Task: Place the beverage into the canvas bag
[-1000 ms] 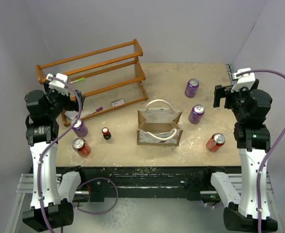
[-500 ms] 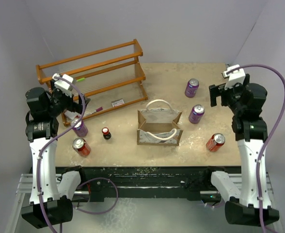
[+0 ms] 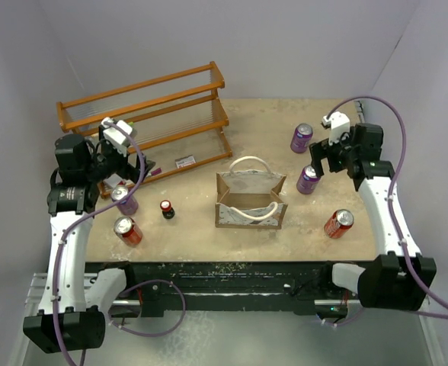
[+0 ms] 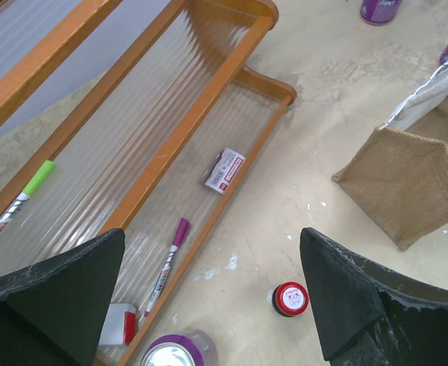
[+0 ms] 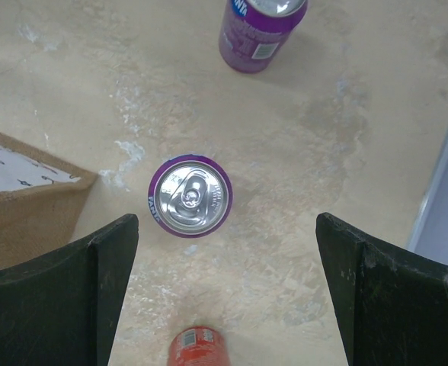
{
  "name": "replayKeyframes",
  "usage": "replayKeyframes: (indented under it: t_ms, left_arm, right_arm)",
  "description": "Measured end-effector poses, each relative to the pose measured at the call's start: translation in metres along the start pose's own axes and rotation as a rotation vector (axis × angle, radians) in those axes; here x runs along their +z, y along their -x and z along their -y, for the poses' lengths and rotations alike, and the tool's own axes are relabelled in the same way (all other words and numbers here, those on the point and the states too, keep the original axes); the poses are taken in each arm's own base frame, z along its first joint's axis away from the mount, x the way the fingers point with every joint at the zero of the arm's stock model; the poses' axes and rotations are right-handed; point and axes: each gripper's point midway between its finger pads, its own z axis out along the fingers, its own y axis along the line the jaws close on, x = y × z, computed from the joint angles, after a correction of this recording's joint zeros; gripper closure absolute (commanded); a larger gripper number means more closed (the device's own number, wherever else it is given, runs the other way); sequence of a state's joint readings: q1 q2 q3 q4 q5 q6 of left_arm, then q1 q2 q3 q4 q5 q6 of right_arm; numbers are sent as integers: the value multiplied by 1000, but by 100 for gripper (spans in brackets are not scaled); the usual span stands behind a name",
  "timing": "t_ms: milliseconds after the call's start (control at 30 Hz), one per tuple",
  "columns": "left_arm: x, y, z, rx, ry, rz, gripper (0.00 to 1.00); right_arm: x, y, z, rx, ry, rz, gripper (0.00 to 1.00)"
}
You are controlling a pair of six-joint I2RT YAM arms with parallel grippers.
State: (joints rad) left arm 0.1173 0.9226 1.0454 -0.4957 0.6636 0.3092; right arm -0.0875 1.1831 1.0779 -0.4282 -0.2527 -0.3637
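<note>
Our right claw [image 5: 225,227] hangs spread wide above the upright purple can [image 5: 190,196], long axis vertical; we read "Fanta" on its rim.

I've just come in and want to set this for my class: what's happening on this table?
Two robot arms are set to put drinks into the canvas bag in the middle of the table. Neither holds anything; both stand open. The right gripper hovers directly over an upright purple can, right of the bag. The left gripper hangs near the wooden rack, above another purple can. No can shows inside the bag.
</note>
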Motion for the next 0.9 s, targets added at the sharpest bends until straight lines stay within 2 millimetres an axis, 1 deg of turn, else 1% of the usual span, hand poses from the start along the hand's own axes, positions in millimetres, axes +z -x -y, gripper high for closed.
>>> replayKeyframes:
  t_ms: [167,267,433,567,667,800,900]
  left_arm:
    - [5,3,8,2,-23,8,1]
    - [8,0,12,-14,-33,5,1]
    - [14,0,15,-30,-49,8,1]
    - [25,-4,18,-42,-76,-5,1]
    - [36,-11,23,-55,-109,-31,1]
    - [45,-16,31,-60,-144,-50,1]
    - [50,-14,37,-55,-170,-53,1]
  right_arm:
    - [25,-17,-8,12,48,-75,0]
    - [41,-27,-13,19,75,-114,0]
    - [58,-40,-18,34,96,-167,3]
    - [69,-52,-18,46,100,-204,9]
    - [75,-59,-21,56,117,-226,16]
    - [80,-63,-27,63,145,-240,26]
    - [82,-65,-30,66,160,-243,32]
